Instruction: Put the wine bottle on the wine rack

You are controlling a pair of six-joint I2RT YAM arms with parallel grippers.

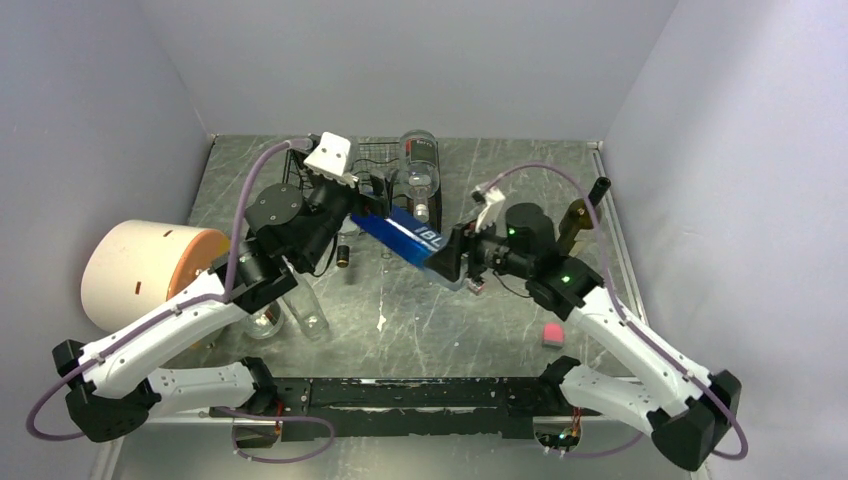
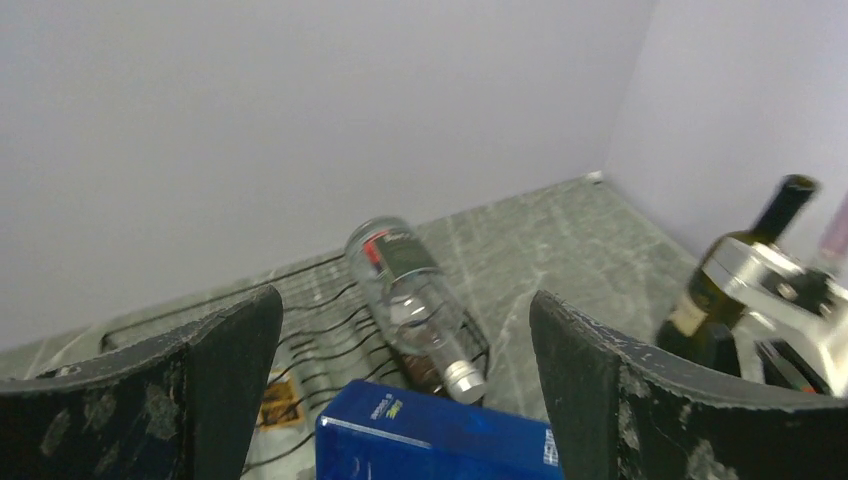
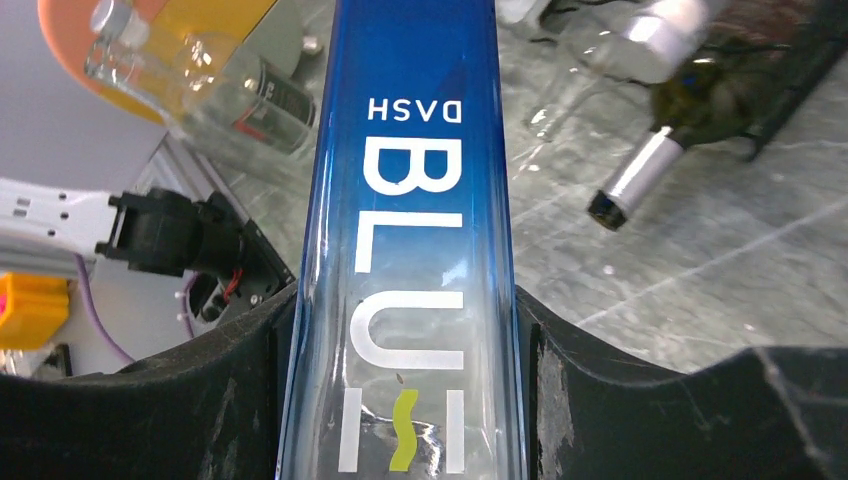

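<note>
Right hand (image 3: 405, 330) is pinching the blue wine bottle (image 1: 405, 237) across its body, holding it off the table (image 1: 420, 330). The bottle lies nearly level, its long axis running from that hand up and left toward the wine rack (image 1: 375, 155) at the back. Its far end sits below the fingers of the left hand (image 1: 352, 210), which is spread wide and touching nothing. So the left hand is nearer the rack. A clear bottle (image 1: 420, 170) is on the rack already. Neck or base leading? I cannot tell.
</note>
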